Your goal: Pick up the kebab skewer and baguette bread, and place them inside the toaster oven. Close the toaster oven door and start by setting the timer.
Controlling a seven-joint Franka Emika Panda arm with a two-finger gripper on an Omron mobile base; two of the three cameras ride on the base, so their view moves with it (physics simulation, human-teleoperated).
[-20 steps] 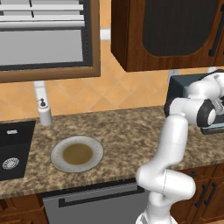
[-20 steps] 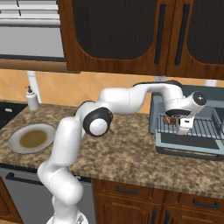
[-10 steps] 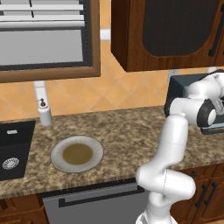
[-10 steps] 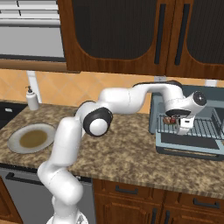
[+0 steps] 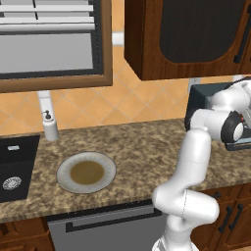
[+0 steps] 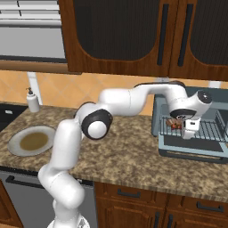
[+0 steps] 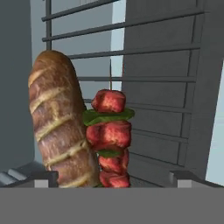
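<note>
The kebab skewer (image 7: pixel 109 138) lies on the wire rack (image 7: pixel 157 78) inside the toaster oven (image 6: pixel 191 124), touching the baguette bread (image 7: pixel 59 122), which lies alongside it on the same rack. The hand (image 6: pixel 189 133) hovers over the rack at the oven's open front with its jaws spread wide, holding nothing; the toaster oven door (image 6: pixel 191 147) is folded down flat toward the counter (image 6: pixel 129 156). Well apart, an empty plate (image 5: pixel 87 172) sits on the counter near the sink (image 5: pixel 14 166) and a soap dispenser (image 5: pixel 49 127).

Even flat rendered light, sharp focus, faint soft shadows, no glare, no edge distortion.
</note>
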